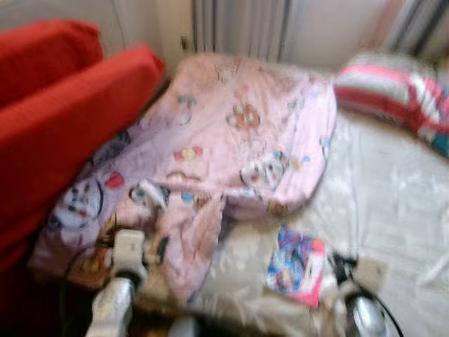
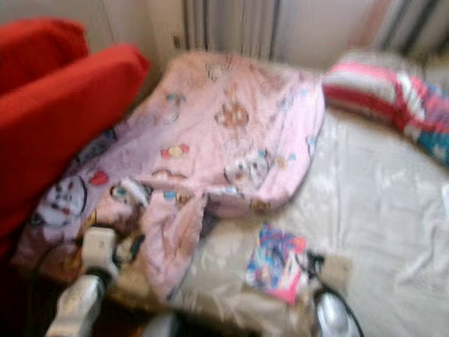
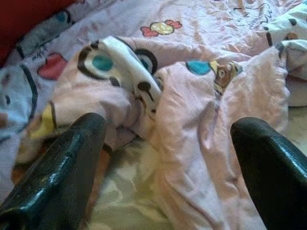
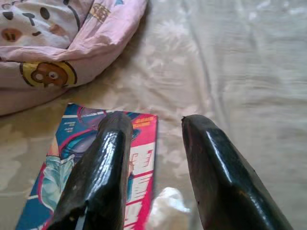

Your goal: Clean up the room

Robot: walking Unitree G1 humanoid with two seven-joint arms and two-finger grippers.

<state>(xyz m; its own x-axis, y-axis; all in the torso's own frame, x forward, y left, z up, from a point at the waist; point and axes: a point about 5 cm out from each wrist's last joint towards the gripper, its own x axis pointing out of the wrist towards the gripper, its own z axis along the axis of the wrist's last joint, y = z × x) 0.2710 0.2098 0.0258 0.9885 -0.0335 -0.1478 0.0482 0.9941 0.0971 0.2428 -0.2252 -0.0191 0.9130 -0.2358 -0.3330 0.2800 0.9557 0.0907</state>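
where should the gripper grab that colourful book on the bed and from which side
Probably by an edge, not the face: the book lies flat on the cream bedsheet, so its cover offers nothing to pinch. The right gripper hovers open well above its pink edge; coming down from above there, one finger could press into the soft sheet and slip under that edge. The pink blanket lies apart from it.
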